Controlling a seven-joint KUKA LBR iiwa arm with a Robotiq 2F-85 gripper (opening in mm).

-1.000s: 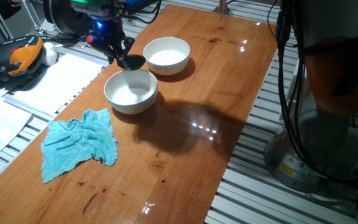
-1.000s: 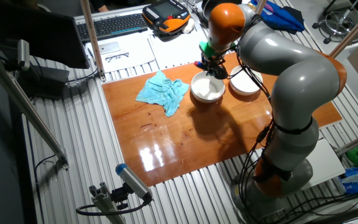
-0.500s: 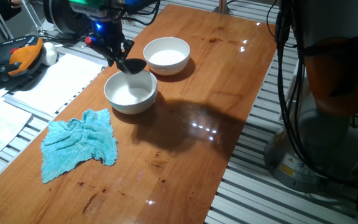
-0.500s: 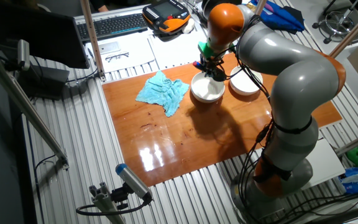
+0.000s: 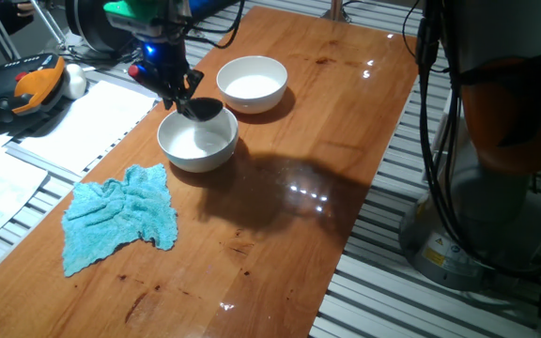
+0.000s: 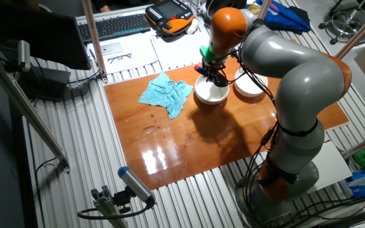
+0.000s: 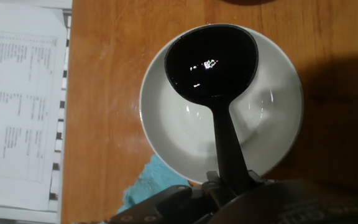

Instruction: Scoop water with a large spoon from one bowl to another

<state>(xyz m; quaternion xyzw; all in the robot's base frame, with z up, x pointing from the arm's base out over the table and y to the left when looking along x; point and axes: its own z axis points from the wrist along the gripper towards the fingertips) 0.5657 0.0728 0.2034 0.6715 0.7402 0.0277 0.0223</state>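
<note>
The large spoon point(image 5: 202, 109) point(image 7: 213, 62), a black ladle, hangs over the near white bowl point(image 5: 172, 148) point(image 6: 203, 98) point(image 7: 272, 143). My gripper point(image 5: 170, 83) point(image 6: 210, 68) is shut on its handle point(image 7: 229, 149). In the hand view the cup sits over the bowl's far rim and glints as if holding water. The bowl's white inside shows faint ripples of water point(image 7: 253, 109). A second white bowl point(image 5: 252, 83) point(image 6: 249, 87) stands just beyond it. The handle's end is hidden by the gripper.
A crumpled teal cloth point(image 5: 120, 216) point(image 6: 165, 93) lies on the wooden table point(image 5: 289, 188) in front of the bowls. Printed papers point(image 5: 73, 122) point(image 7: 17, 106) lie off the table's left edge, with an orange-black pendant point(image 5: 26, 84) and keyboard point(image 6: 116, 25) behind. The arm's base point(image 5: 477, 216) stands to the right.
The gripper has carried the ladle a little toward the near bowl's middle and lower, away from the second bowl.
</note>
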